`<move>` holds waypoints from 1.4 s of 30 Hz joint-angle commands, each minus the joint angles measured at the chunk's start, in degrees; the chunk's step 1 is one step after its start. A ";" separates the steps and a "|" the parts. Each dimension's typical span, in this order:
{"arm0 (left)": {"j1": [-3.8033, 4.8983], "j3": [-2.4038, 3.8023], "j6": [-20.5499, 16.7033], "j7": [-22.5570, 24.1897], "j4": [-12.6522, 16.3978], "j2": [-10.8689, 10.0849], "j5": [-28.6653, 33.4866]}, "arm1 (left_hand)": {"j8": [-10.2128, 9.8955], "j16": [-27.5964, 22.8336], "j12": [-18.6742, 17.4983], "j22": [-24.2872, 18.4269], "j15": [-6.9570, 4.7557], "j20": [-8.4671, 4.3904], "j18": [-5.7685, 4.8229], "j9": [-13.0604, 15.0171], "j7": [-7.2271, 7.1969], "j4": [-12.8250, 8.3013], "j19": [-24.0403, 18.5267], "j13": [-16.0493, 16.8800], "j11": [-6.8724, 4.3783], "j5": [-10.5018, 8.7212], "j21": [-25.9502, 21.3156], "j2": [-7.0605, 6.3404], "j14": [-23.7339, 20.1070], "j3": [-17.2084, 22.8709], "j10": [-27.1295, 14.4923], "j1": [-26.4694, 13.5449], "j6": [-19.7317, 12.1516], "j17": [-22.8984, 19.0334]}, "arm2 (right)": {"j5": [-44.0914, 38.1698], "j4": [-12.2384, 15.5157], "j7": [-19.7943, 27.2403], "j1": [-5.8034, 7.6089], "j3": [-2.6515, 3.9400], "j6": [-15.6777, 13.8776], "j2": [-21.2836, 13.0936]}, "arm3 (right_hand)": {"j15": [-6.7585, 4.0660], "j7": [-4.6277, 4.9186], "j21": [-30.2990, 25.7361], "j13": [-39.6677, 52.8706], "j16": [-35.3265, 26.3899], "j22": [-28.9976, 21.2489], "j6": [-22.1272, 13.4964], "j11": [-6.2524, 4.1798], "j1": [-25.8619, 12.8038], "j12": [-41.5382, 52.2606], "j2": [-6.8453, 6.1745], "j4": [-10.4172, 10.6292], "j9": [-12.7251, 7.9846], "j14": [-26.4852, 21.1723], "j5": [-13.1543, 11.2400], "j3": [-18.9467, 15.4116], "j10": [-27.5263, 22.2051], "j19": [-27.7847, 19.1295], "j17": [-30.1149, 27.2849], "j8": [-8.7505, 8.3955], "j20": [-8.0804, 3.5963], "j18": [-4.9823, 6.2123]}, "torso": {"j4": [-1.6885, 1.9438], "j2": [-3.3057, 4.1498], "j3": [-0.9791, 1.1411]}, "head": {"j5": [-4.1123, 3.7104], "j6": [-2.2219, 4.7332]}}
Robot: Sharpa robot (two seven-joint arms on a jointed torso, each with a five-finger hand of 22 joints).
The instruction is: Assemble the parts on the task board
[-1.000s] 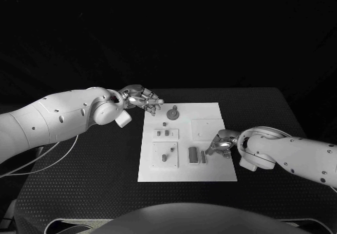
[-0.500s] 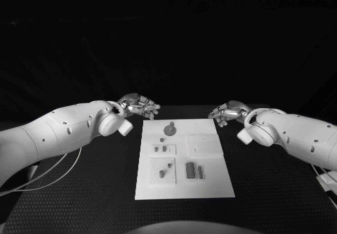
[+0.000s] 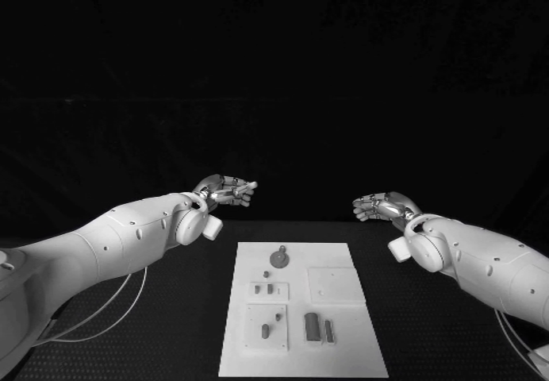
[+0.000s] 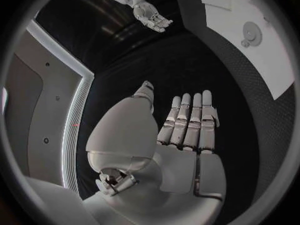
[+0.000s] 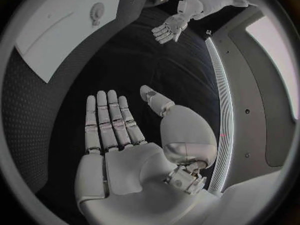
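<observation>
The parts (image 3: pixel 279 257) on the task board (image 3: pixel 343 333) are small in the head view, but their shapes can be made out. The task board's near edge is just above the bottom of the head view. In the left wrist view, the board (image 4: pixel 275 60) runs past the circle's rim. In the right wrist view, the board (image 5: pixel 56 30) is likewise cut off.

1. The task board (image 3: pixel 343 333) is plain white.
2. The parts (image 3: pixel 312 322) on the task board are dark grey.
3. The table (image 3: pixel 171 333) around the task board is black with a fine dotted texture.
4. Both arms beside the task board are white, the left hand (image 3: pixel 227 190) and right hand (image 3: pixel 380 207) silver.
</observation>
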 commanded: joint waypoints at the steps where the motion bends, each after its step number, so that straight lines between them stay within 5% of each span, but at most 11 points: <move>1: -0.72 0.04 2.22 3.61 -0.88 0.46 2.67 | -0.07 -0.76 -0.07 -1.41 0.01 0.09 -0.88 -0.13 0.02 0.03 -0.68 -1.00 -0.20 -0.02 -0.05 0.20 -0.68 -1.57 -0.45 -1.09 -0.53 -0.77 | 3.53 0.32 3.35 -0.35 0.14 2.32 0.22 | 0.31 0.08 -1.50 -2.46 -1.96 -0.43 -0.69 0.17 -0.81 -2.09 -0.19 0.58 -0.54 -0.64 0.03 -1.44 0.00 -1.04 -1.35 0.12 0.25 -0.78 | -0.26 -1.63 -0.04 | 0.73 1.24; 3: -1.10 0.05 2.38 3.65 -1.22 0.53 2.68 | 0.08 -1.06 -0.01 -2.38 -0.02 0.02 -0.95 -0.19 -0.05 0.02 -0.59 -1.66 -0.29 -0.02 0.01 0.53 -0.80 -2.34 -0.33 -1.19 -0.55 -1.24 | 3.53 0.69 3.33 -0.35 0.17 2.44 0.12 | 0.53 0.21 -2.25 -4.07 -2.76 -0.44 -0.94 0.32 -0.58 -3.14 -0.17 0.89 -1.00 -0.25 0.04 -1.99 0.79 -1.21 -2.09 0.50 0.36 -0.83 | -0.23 -1.84 0.07 | 0.78 1.47; 4: -0.92 0.01 0.53 1.03 -0.91 0.39 0.81 | -8.63 -11.16 -3.77 -49.65 -8.61 -3.66 -1.72 -34.61 -7.44 -16.72 -41.98 -17.28 -6.86 -2.82 -3.59 1.52 -38.65 -1.91 -47.84 -22.99 -39.89 -40.07 | 1.31 0.36 0.91 -0.43 0.08 0.59 0.14 | -8.63 -9.44 -14.67 -18.08 -24.57 -19.07 -41.76 -8.14 -49.51 -14.21 0.70 13.72 -36.27 -39.56 -4.44 -35.59 -49.16 -29.42 -29.28 -7.58 -11.79 -8.82 | -0.16 -0.99 -0.02 | 0.52 0.96; 7: -1.02 0.07 0.05 1.21 -0.40 0.24 0.97 | -8.63 -11.16 -3.77 -49.65 -8.61 -3.66 -1.72 -34.61 -7.44 -16.72 -41.98 -17.28 -6.86 -2.82 -3.59 1.52 -38.65 -1.91 -47.84 -26.89 -39.89 -40.07 | 1.55 0.87 1.06 -0.47 0.11 0.17 -0.03 | -8.63 -9.44 -14.67 -18.08 -24.57 -22.22 -41.76 -8.14 -49.51 -14.21 0.70 13.72 -36.27 -39.56 -4.44 -35.59 -49.16 -29.42 -29.28 -7.58 -11.79 -8.82 | 0.00 -0.91 0.01 | 0.27 1.03; 8: -1.15 0.14 -0.53 1.44 0.22 0.05 1.17 | -8.63 -11.16 -3.77 -49.65 -8.61 -3.66 -1.72 -34.61 -7.44 -16.72 -41.98 -17.28 -6.86 -2.82 -3.59 1.52 -38.65 -1.91 -47.84 -29.21 -39.89 -40.07 | 1.84 1.49 1.24 -0.53 0.13 -0.34 -0.24 | -8.63 -9.44 -14.67 -18.08 -24.57 -62.66 -41.76 -8.14 -49.51 -14.21 0.70 13.72 -36.27 -39.56 -4.44 -35.59 -49.16 -29.42 -29.28 -7.58 -11.79 -8.82 | 0.19 -0.81 0.05 | -0.04 1.12; 11: -1.57 0.39 -2.52 2.20 2.31 -0.59 1.83 | -8.63 -11.16 -3.77 -49.65 -8.61 -3.66 -1.72 -34.61 -7.44 -16.72 -41.98 -17.28 -6.86 -2.82 -3.59 1.52 -38.65 -1.91 -47.84 -34.17 -39.89 -40.07 | 2.84 3.58 1.84 -0.72 0.23 -2.08 -0.94 | -8.63 -9.44 -14.67 -18.08 -24.57 -62.66 -41.76 -8.14 -49.51 -14.21 0.70 13.72 -36.27 -39.56 -4.44 -35.59 -49.16 -29.42 -29.28 -7.58 -11.79 -8.82 | 0.85 -0.49 0.17 | -1.09 1.41; 12: -1.75 0.49 -3.37 2.53 3.20 -0.86 2.11 | -8.63 -11.16 -3.77 -49.65 -8.61 -3.66 -1.72 -34.61 -7.44 -16.72 -41.98 -17.28 -6.86 -2.82 -3.59 1.52 -38.65 -1.91 -47.84 -74.78 -39.89 -40.07 | 3.26 4.46 2.10 -0.80 0.28 -2.82 -1.23 | -8.63 -9.44 -14.67 -18.08 -24.57 -62.66 -41.76 -8.14 -49.51 -14.21 0.70 13.72 -36.27 -39.56 -4.44 -35.59 -49.16 -29.42 -29.28 -7.58 -11.79 -8.82 | 1.13 -0.35 0.22 | -1.53 1.54; 16: -2.88 1.15 -8.64 4.56 8.74 -2.55 3.88 | -8.63 -11.16 -3.77 -49.65 -8.61 -3.66 -1.72 -34.61 -7.44 -16.72 -41.98 -17.28 -6.86 -2.82 -3.59 1.52 -38.65 -1.91 -47.84 -74.78 -39.89 -40.07 | 5.90 10.01 3.70 -1.30 0.54 -7.42 -3.09 | -8.63 -9.44 -14.67 -18.08 -24.57 -62.66 -41.76 -8.14 -49.51 -14.21 0.70 13.72 -36.27 -39.56 -4.44 -35.59 -49.16 -29.42 -29.28 -7.58 -11.79 -8.82 | 2.53 0.34 0.49 | -3.77 2.17; 21: -4.62 2.17 -16.75 7.68 17.28 -5.16 6.59 | -8.63 -11.16 -3.77 -49.65 -8.61 -3.66 -1.72 -34.61 -7.44 -16.72 -41.98 -17.28 -6.86 -2.82 -3.59 1.52 -38.65 -1.91 -47.84 -74.78 -39.89 -40.07 | 9.97 18.55 6.16 -2.08 0.94 -14.50 -5.94 | -8.63 -9.44 -14.67 -18.08 -24.57 -62.66 -41.76 -8.14 -49.51 -14.21 0.70 13.72 -36.27 -39.56 -4.44 -35.59 -49.16 -29.42 -29.28 -7.58 -11.79 -8.82 | 3.31 0.73 0.63 | -5.01 2.52; 31: -8.34 4.33 -34.09 14.36 35.52 -10.72 12.39 | -8.63 -11.16 -3.77 -49.65 -8.61 -3.66 -1.72 -34.61 -7.44 -16.72 -41.98 -17.28 -6.86 -2.82 -3.59 1.52 -38.65 -1.91 -47.84 -74.78 -39.89 -40.07 | 19.28 38.12 11.81 -3.86 1.87 -30.74 -12.48 | -8.63 -9.44 -14.67 -18.08 -24.57 -62.66 -41.76 -8.14 -49.51 -14.21 0.70 13.72 -36.27 -39.56 -4.44 -35.59 -49.16 -29.42 -29.28 -7.58 -11.79 -8.82 | 3.38 0.76 0.64 | -5.11 2.55; 42: -9.59 5.06 -39.94 16.61 41.68 -12.60 14.35 | -8.63 -11.16 -3.77 -49.65 -8.61 -3.66 -1.72 -34.61 -7.44 -16.72 -41.98 -17.28 -6.86 -2.82 -3.59 1.52 -38.65 -1.91 -47.84 -74.78 -39.89 -40.07 | 24.00 48.04 14.68 -4.76 2.34 -38.97 -15.80 | -8.63 -9.44 -14.67 -18.08 -24.57 -62.66 -41.76 -8.14 -49.51 -14.21 0.70 13.72 -36.27 -39.56 -4.44 -35.59 -49.16 -29.42 -29.28 -7.58 -11.79 -8.82 | 3.38 0.76 0.64 | -5.11 2.55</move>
